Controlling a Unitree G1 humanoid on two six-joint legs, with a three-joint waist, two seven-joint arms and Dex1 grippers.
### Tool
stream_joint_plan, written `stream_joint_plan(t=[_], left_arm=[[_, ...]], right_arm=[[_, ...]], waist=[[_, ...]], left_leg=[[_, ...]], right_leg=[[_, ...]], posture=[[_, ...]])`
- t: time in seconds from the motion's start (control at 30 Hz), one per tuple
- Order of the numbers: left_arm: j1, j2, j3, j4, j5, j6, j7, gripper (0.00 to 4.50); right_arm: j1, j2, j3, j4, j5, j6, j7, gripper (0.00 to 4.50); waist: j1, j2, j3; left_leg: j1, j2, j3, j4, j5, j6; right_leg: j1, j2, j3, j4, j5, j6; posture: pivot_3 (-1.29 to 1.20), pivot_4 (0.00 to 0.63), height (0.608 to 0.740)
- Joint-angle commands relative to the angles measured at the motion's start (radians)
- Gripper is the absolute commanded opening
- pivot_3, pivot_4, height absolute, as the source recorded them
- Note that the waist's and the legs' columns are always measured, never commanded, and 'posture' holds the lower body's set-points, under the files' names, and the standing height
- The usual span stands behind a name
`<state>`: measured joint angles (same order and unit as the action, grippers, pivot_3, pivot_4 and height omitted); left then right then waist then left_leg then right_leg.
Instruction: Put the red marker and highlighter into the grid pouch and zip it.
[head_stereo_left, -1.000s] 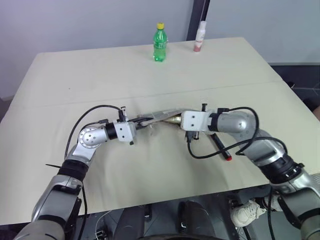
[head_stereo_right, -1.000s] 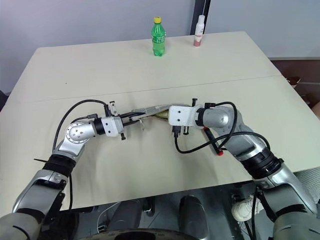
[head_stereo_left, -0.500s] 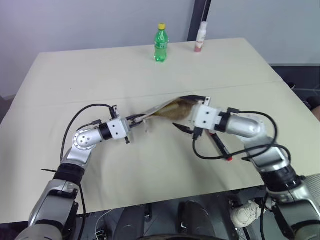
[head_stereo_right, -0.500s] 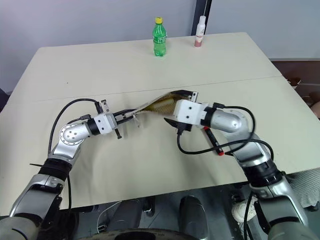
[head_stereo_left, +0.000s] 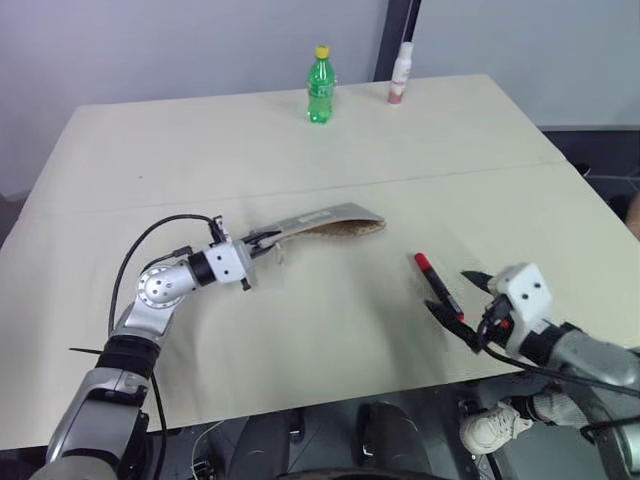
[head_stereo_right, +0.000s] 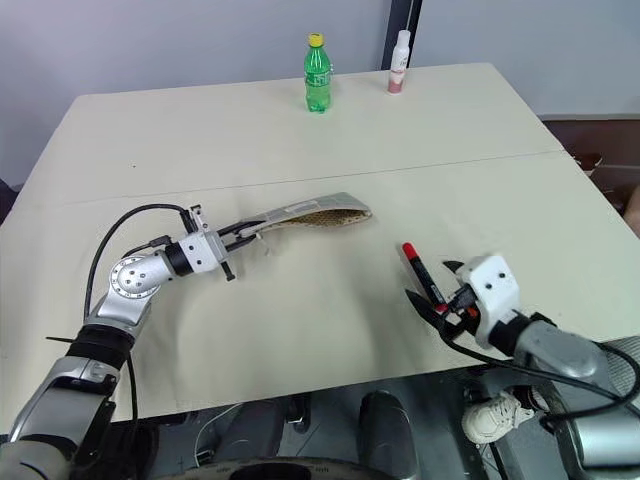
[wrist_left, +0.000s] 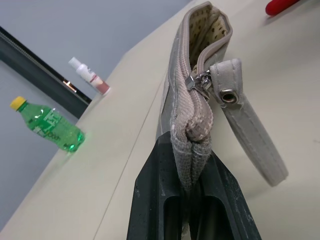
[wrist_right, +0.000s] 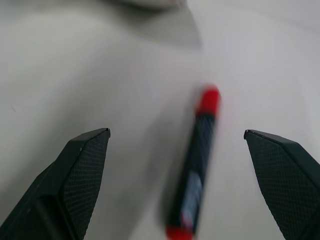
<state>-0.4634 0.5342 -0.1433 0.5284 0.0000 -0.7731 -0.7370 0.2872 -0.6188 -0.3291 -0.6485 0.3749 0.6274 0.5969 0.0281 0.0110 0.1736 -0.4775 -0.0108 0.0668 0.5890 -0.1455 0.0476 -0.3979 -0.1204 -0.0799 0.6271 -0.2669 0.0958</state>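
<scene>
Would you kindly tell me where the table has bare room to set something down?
Bare: the table's broad stretch between the green bottle and the grid pouch, and its near middle. Crowded: near right, where the right gripper stands open by the red marker.

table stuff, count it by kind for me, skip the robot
bottles: 2, a green bottle with a yellow cap and a small white bottle with a pink base
pouches: 1, the grey pouch, one end pinched in the shut left gripper
markers: 1, the red marker, lying just ahead of the open right gripper
total: 4
</scene>
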Motion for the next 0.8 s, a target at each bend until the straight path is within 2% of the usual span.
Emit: stream_joint_plan(t=[0.03,0.23,0.33,0.43,0.53,0.57,0.67,0.73,0.8], left_arm=[[-0.009,-0.006,0.002,-0.013,-0.001,-0.019,0.001,0.00],[-0.016,-0.027,-0.006,-0.010,0.004,-0.022,-0.004,0.00],[-0.011,-0.029,-0.004,-0.015,0.008,-0.022,0.000,0.00],[-0.005,-0.030,-0.004,-0.021,0.011,-0.022,0.003,0.00],[-0.002,-0.030,-0.001,-0.027,0.011,-0.019,0.006,0.00],[-0.001,-0.030,-0.001,-0.027,0.011,-0.019,0.007,0.00],[-0.003,-0.031,-0.002,-0.017,0.012,-0.020,0.008,0.00],[-0.017,-0.039,-0.008,-0.006,0.010,-0.023,0.001,0.00],[-0.021,-0.046,-0.012,-0.003,0.012,-0.024,0.000,0.00]], right_arm=[[0.047,-0.012,0.000,-0.038,-0.022,0.051,-0.039,4.45],[0.017,0.009,0.024,0.011,-0.017,0.111,-0.083,4.45],[-0.017,0.021,0.049,0.040,-0.032,0.129,-0.108,3.72],[-0.058,0.032,0.050,0.073,-0.030,0.142,-0.129,2.29],[-0.068,0.003,0.068,0.082,-0.039,0.150,-0.114,0.60],[-0.077,-0.011,0.065,0.074,-0.034,0.146,-0.099,0.38],[-0.140,-0.059,0.017,0.041,0.030,0.116,-0.022,0.40],[-0.136,-0.202,0.044,0.035,-0.043,-0.079,0.143,0.40],[-0.140,-0.259,0.056,0.030,-0.024,-0.140,0.229,0.40]], waist=[[0.004,0.000,0.000],[0.011,0.000,0.000],[0.011,0.000,0.000],[0.011,0.000,0.000],[0.012,0.000,0.000],[0.012,0.000,0.000],[0.010,0.000,0.000],[0.010,0.003,0.001],[0.012,0.000,0.000]], left_leg=[[0.000,0.001,0.000,0.000,0.000,0.000],[0.000,0.003,0.003,0.001,0.000,0.000],[0.000,0.005,0.005,-0.001,0.000,0.001],[0.000,0.005,0.008,-0.001,-0.002,0.002],[0.000,0.005,0.009,0.000,-0.002,0.003],[0.000,0.005,0.009,0.000,-0.002,0.003],[0.000,0.006,0.010,0.001,-0.002,0.004],[0.000,0.006,0.011,0.003,-0.002,0.004],[0.000,0.006,0.014,0.003,-0.003,0.004]], right_leg=[[0.000,0.000,0.000,0.000,0.000,0.000],[0.000,0.000,-0.001,-0.005,0.003,-0.004],[0.000,0.000,-0.002,-0.009,0.004,-0.006],[0.000,-0.001,-0.002,-0.010,0.005,-0.005],[0.000,-0.001,-0.002,-0.010,0.006,-0.003],[0.000,-0.001,-0.002,-0.010,0.006,-0.003],[0.000,-0.001,-0.002,-0.010,0.007,-0.001],[0.000,-0.001,-0.002,-0.011,0.009,-0.001],[0.000,-0.001,-0.002,-0.013,0.011,0.001]], posture=[[0.00,0.150,0.740],[0.00,0.150,0.740],[0.00,0.150,0.740],[0.00,0.150,0.740],[0.00,0.150,0.740],[0.00,0.150,0.740],[0.00,0.150,0.740],[0.00,0.150,0.740],[0.00,0.150,0.740]])
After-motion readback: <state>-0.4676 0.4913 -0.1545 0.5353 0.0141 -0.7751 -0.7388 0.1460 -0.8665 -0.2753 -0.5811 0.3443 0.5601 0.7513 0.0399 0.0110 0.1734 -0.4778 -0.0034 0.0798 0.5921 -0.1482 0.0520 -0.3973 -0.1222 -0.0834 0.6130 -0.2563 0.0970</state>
